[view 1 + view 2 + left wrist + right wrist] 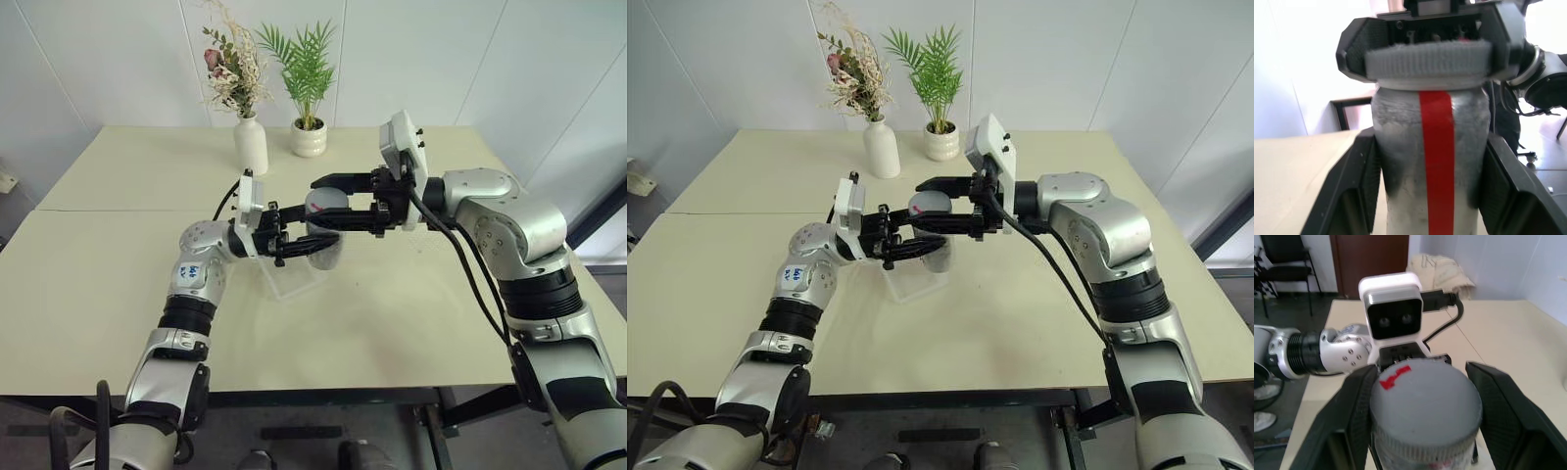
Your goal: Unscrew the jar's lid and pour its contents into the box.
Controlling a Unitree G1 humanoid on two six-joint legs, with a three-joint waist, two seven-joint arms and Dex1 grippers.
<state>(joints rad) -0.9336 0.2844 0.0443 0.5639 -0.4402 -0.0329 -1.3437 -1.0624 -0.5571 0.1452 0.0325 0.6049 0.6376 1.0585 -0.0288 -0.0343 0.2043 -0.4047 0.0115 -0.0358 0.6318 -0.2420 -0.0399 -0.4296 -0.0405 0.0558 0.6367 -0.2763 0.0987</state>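
Note:
The silvery-grey jar (1400, 161), with a red stripe down its side, is held above the table over the box (290, 281), a clear shallow tray. My left gripper (315, 239) is shut on the jar's body, one finger (1352, 196) on each side. The grey lid (1425, 401), marked with a red arrow, sits on the jar's top. My right gripper (317, 204) reaches in from the opposite side and is shut on the lid, its fingers (1508, 416) pressed against the rim.
A white vase (250, 145) with dried flowers and a round white plant pot (310, 138) with a green plant stand at the back of the beige table (118, 294). A seam runs across the tabletop on the left.

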